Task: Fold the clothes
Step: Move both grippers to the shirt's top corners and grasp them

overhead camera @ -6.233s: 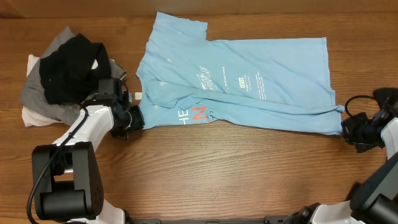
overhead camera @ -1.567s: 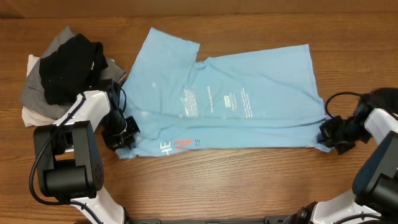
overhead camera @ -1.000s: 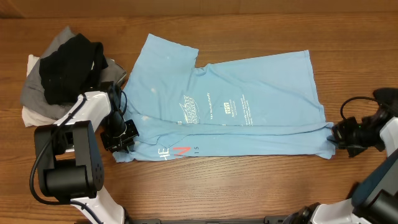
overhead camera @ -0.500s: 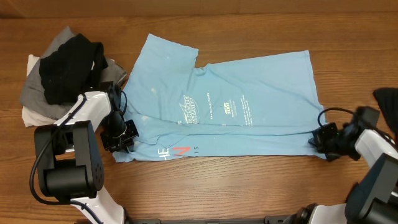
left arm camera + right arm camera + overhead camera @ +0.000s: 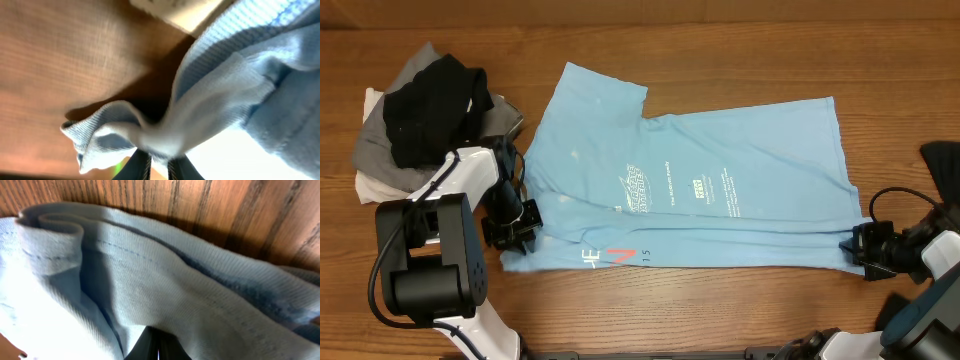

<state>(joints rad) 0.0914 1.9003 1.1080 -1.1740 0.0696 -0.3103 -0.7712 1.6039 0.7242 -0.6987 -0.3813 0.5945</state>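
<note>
T-shirt (image 5: pixel 720 190): sky-blue, short-sleeved, spread lengthwise across counter (image 5: pixel 720 310), neck end left, hem right. One sleeve (image 5: pixel 605 85) flat, pointing to far edge. White print mid-chest; white and red lettering (image 5: pixel 610 258) on near band. Near long edge doubled over, ridge running along it. Near-left corner bunched in left hand (image 5: pixel 520 228), near-right corner pinched in right hand (image 5: pixel 863 252). Few soft wrinkles.

Other clothes: crumpled heap at far left, black garment (image 5: pixel 425 105) atop grey (image 5: pixel 370 150) and white (image 5: pixel 378 185), unfolded, just beside shirt.
</note>
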